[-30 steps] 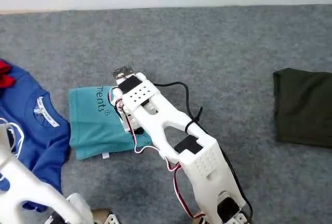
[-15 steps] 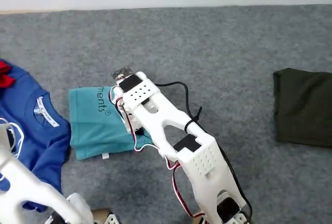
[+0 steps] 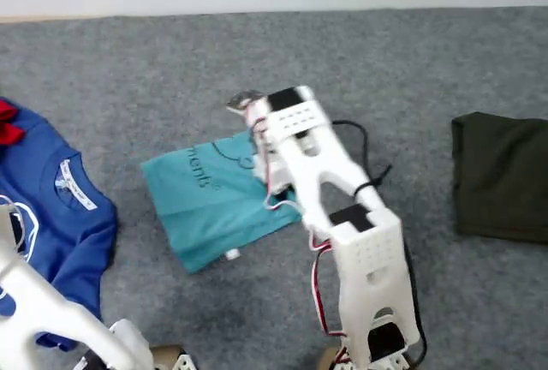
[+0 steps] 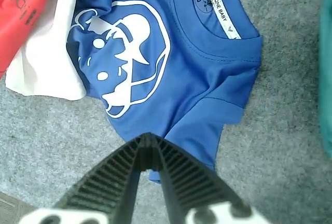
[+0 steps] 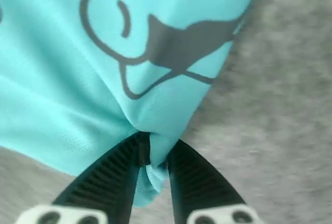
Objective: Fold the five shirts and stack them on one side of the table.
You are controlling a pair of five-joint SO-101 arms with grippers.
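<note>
Teal folded shirt [image 3: 210, 203], pinched by the right gripper [image 5: 153, 142], looks mid-transfer; next, lay it down on the carpet.

My right arm [image 3: 312, 160] is white plastic: boxy shells with grids of small holes, black servo blocks between them, a black cable and red and white wires looping alongside. My left arm [image 3: 38, 306] is white. The left claw [image 4: 150, 140] and right claw [image 5: 154, 151] have black ridged fingers [image 4: 187, 177] on white bases.
</note>
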